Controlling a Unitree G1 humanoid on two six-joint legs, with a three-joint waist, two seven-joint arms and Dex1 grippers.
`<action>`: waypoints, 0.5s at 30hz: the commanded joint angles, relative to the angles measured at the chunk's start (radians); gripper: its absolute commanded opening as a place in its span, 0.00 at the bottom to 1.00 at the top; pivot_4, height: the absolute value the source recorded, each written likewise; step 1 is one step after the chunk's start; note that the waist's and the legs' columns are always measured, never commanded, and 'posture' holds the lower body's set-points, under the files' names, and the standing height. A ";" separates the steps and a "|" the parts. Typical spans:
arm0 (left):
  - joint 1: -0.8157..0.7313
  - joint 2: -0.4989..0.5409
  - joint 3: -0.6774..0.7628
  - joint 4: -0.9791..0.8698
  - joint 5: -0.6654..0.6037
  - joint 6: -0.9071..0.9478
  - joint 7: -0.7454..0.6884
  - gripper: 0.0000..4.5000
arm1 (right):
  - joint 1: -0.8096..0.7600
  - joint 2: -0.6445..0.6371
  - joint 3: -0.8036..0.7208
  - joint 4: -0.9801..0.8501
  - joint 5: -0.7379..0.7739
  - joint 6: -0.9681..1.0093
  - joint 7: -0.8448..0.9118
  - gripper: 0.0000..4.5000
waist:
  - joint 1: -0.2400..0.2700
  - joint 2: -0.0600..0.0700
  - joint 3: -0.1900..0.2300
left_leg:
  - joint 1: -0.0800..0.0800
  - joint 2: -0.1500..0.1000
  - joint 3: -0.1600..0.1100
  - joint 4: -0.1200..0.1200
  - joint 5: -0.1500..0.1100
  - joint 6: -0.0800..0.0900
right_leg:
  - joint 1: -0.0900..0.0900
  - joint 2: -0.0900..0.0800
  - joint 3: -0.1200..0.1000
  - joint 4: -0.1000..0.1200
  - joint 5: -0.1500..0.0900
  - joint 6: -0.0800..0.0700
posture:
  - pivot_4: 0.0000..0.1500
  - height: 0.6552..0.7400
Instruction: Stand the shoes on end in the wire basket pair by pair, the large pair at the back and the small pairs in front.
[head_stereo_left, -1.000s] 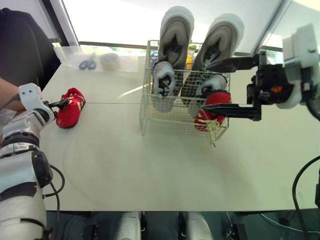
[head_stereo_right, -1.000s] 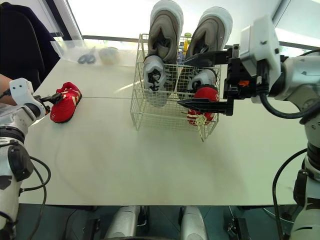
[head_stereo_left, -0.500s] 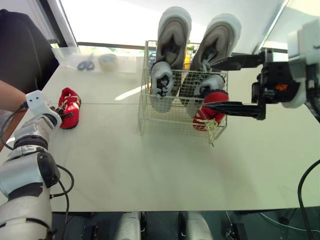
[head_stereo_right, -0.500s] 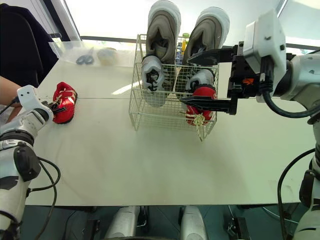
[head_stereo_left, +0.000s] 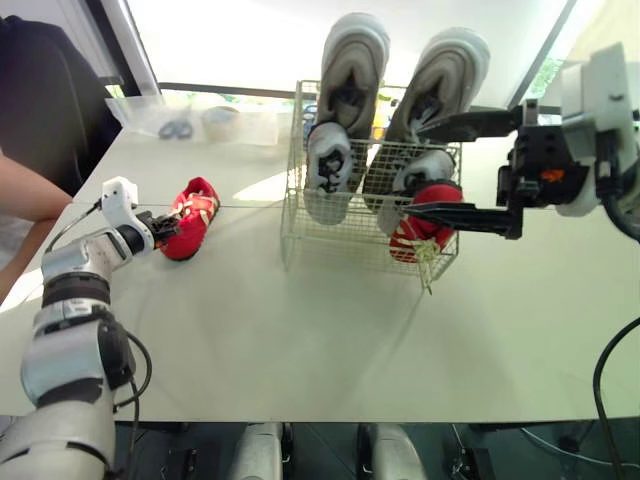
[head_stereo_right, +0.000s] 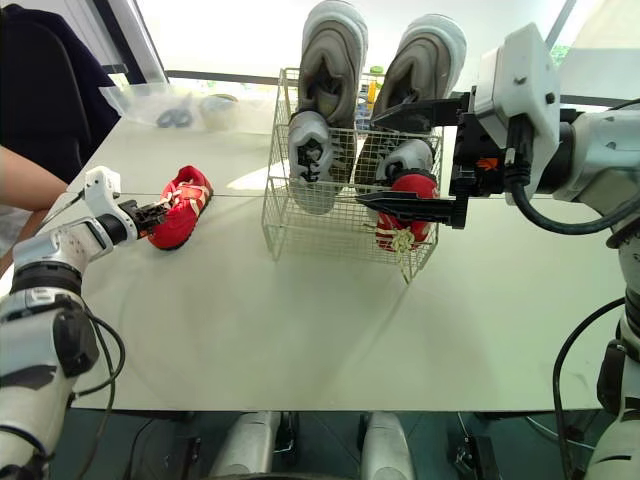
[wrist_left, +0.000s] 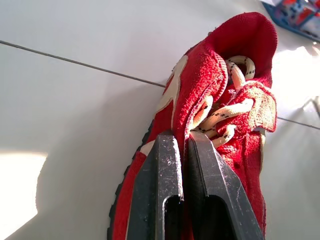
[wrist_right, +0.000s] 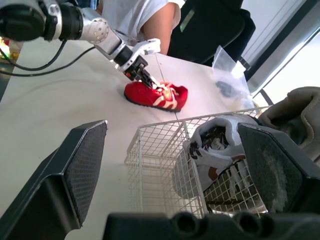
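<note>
Well, left claw (wrist_left: 186, 137): pinched shut on the red shoe (head_stereo_left: 190, 217) at its collar edge.
Red shoe: on the tabletop (head_stereo_left: 300, 330), left of the wire basket (head_stereo_left: 340, 238), long axis angled toward it.
Right claw (head_stereo_left: 415, 168): wide, at the basket's right side.
Nearer arm: left.
Left wrist view: showed the grip beside the laces, unclear from the head.

Red shoe (head_stereo_left: 190, 218), cream laces (wrist_left: 225, 112), grey large shoes (head_stereo_left: 350, 55), white basket (head_stereo_left: 340, 238)

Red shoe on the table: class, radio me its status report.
Left gripper shut on red shoe collar, shoe lying on table. Right gripper open, beside wire basket. Nothing between shoe and basket.
</note>
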 joint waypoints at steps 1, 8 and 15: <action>0.161 -0.117 0.065 -0.508 -0.106 0.294 0.204 0.00 | -0.011 0.000 -0.004 -0.008 -0.009 -0.021 -0.001 1.00 | -0.003 0.000 0.000 | 0.000 0.000 0.000 0.000 0.000 0.000 | 0.000 0.000 0.000 0.000 0.001 0.002 | 1.00 1.00; 0.274 -0.318 0.151 -0.992 -0.129 0.603 0.500 0.00 | -0.012 0.017 0.018 0.001 -0.019 -0.036 0.002 1.00 | 0.003 0.000 0.000 | 0.002 -0.001 -0.003 0.003 0.001 0.000 | 0.003 0.001 -0.001 0.002 0.000 0.000 | 1.00 1.00; 0.239 -0.274 0.122 -1.042 -0.116 0.622 0.523 0.69 | -0.003 0.026 0.020 -0.004 -0.030 -0.046 0.006 1.00 | 0.002 0.000 0.000 | 0.002 0.000 -0.004 0.004 0.001 0.000 | 0.004 0.002 -0.002 0.002 0.000 0.000 | 1.00 1.00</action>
